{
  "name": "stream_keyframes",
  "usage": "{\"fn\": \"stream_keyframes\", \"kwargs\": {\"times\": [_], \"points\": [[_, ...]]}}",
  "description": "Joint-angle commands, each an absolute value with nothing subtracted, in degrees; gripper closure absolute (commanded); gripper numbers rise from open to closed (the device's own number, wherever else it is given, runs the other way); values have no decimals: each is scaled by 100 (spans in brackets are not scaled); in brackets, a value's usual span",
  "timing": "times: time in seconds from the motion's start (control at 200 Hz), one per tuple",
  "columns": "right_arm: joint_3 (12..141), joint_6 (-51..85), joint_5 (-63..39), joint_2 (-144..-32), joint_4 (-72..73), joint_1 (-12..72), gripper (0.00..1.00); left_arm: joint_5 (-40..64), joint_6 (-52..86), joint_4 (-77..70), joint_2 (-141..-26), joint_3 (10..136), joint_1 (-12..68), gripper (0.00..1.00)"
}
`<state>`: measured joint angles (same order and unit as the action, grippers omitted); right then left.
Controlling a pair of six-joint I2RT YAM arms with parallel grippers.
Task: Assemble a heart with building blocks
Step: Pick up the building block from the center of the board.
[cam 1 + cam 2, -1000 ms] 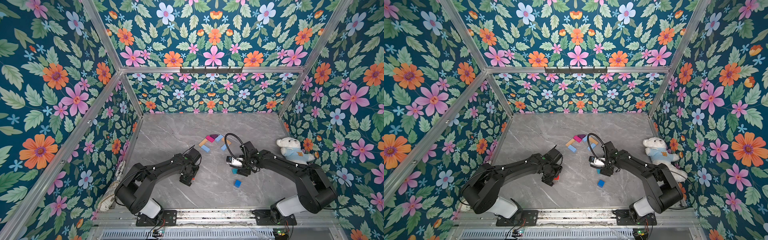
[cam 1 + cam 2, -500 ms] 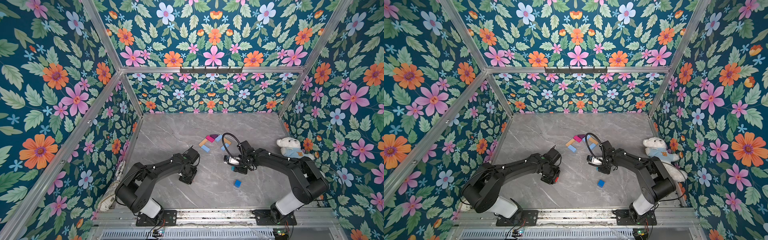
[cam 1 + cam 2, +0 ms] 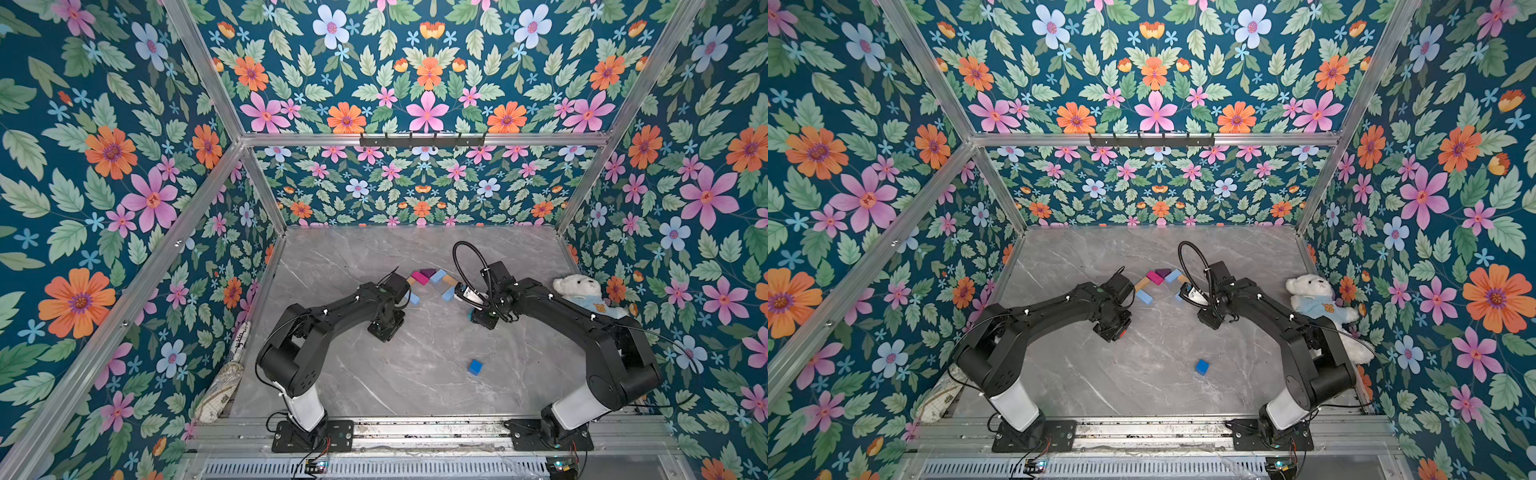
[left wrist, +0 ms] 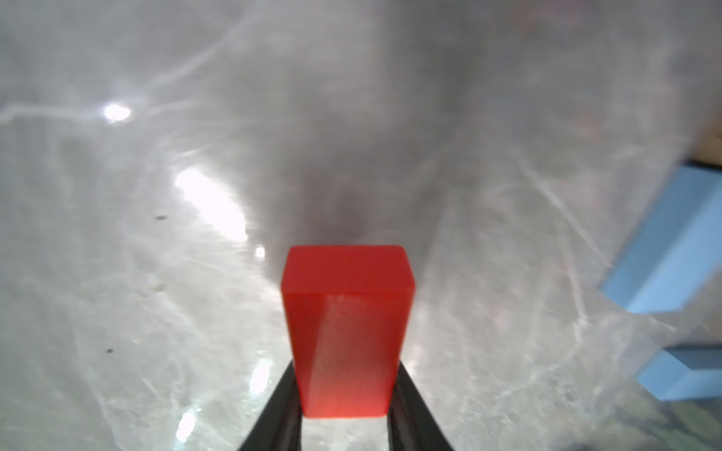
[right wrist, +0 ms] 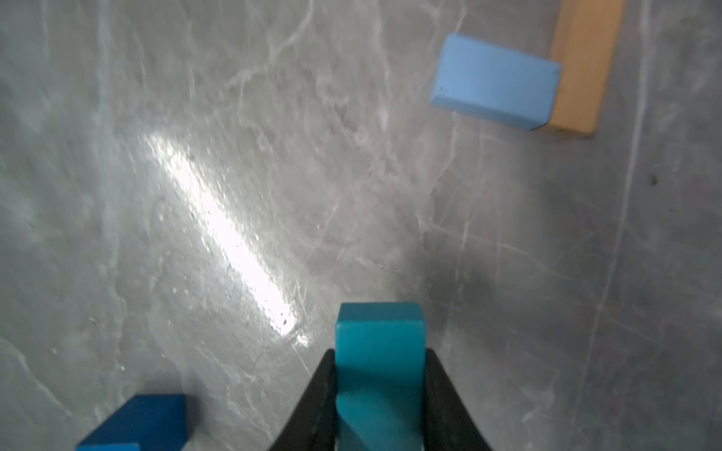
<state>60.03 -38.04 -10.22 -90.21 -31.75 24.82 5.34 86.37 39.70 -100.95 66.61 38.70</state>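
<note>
A: L side?
B: Yep, left gripper jaws clamped on glossy red rectangular block, over grey marble-look table.
A: Middle?
B: Unfinished heart: arc of tan, magenta, light-blue rectangles + purple triangle, btw the arms.
A: R?
B: Same, right gripper clamped on smooth teal rectangular block. Dark-blue cube lies alone nearer arm bases. Fluffy white plush bear by R wall.
</note>
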Motion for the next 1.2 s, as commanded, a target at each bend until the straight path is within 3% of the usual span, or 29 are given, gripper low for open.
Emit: {"fn": "stream_keyframes", "kwargs": {"times": [0.0, 0.12, 0.24, 0.625, 1.2], "points": [[6311, -2163, -1076, -8947, -2825, 2456, 100, 273, 8063, 4530, -10369, 7136, 3949, 68], [6778, -601, -99, -9079, -2785, 2409, 100, 255, 8032, 4617, -10631, 7502, 4037, 69], [6968, -26, 372, -9130, -2905, 2311, 100, 229, 8039, 4676, -10951, 7931, 4175, 69], [6965, 27, 905, -9343, -2887, 2304, 100, 389, 8394, 4816, -12349, 9601, 4566, 70], [6852, 0, 853, -9421, -2842, 2301, 100, 473, 8631, 4982, -12854, 10061, 4610, 70]]}}
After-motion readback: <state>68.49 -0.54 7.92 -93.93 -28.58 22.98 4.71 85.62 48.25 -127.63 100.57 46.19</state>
